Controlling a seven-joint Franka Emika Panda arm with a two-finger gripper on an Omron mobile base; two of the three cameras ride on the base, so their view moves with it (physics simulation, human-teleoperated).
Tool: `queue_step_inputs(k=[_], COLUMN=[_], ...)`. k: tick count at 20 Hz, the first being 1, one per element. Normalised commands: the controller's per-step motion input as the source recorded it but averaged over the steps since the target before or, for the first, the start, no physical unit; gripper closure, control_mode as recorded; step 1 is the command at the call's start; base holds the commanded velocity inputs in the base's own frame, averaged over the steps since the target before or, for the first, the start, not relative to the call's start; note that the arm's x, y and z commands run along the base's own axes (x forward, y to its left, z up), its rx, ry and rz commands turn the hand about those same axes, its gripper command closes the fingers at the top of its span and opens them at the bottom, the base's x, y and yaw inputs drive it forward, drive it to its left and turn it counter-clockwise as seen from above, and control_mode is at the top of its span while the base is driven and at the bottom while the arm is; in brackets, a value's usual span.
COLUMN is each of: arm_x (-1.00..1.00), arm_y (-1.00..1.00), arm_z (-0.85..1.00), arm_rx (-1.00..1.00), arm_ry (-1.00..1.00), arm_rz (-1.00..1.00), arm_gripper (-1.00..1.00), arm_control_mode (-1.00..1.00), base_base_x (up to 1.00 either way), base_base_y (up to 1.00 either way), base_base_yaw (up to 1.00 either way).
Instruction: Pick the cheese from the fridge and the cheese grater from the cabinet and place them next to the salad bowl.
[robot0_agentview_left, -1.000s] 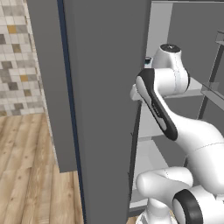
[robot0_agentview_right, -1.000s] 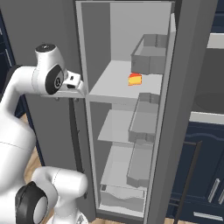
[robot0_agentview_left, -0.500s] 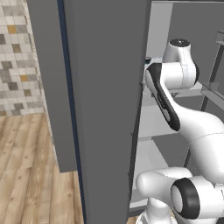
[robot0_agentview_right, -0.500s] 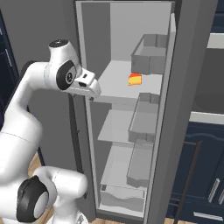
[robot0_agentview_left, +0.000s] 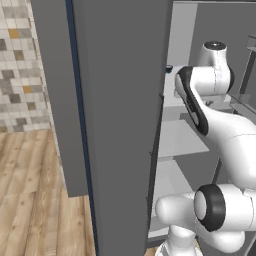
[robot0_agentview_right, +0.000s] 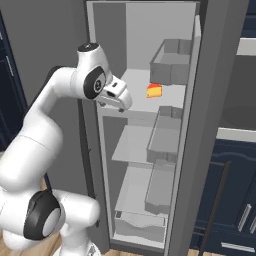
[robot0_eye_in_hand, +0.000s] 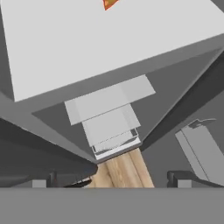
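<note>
wooden floor (robot0_agentview_left: 30, 190) and a patch of mosaic wall tile (robot0_agentview_left: 20, 75) sit at the far left, seen from the left base camera. next to them the fridge door (robot0_agentview_left: 120, 125) stands swung open, flat grey with a dark blue strip down its edge, hiding much of the interior from that side.

from the right base camera the fridge (robot0_agentview_right: 145, 150) is open with pale shelves stacked inside and grey bins down its right side. the white arm reaches up from the lower left, and the gripper (robot0_agentview_right: 116, 100) hangs at the near left edge of the upper shelf, jaws spread wide with nothing between them. the cheese (robot0_agentview_right: 154, 90) lies further right on that same shelf, a small orange wedge with a red edge, apart from the gripper and just in front of the upper bin (robot0_agentview_right: 172, 62).

in the hand camera the cheese (robot0_eye_in_hand: 109, 3) peeks in at the top edge on the pale shelf, and the dark fingertips (robot0_eye_in_hand: 183, 178) stand far apart at the bottom.

navy drawers (robot0_agentview_right: 235, 200) stand at the right.
</note>
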Motion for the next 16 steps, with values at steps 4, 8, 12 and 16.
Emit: queue_step_inputs(k=[4,8,12,16], arm_x=[0.33,0.19,0.34,0.32], arm_y=[-0.10,-0.34,-0.38,-0.33], arm_z=[0.00,0.00,0.00,0.00], arm_rx=[0.01,0.02,0.00,0.00], arm_ry=[-0.14,-0.11,-0.07,0.00], arm_rz=[0.04,0.17,0.14,0.11], arm_gripper=[-1.00,-1.00,-1.00,-1.00], arm_control_mode=[-1.00,-1.00,-1.00,-1.00], base_base_x=[0.00,0.00,0.00,0.00], base_base_y=[0.00,0.00,0.00,0.00], base_base_yaw=[0.00,0.00,0.00,0.00])
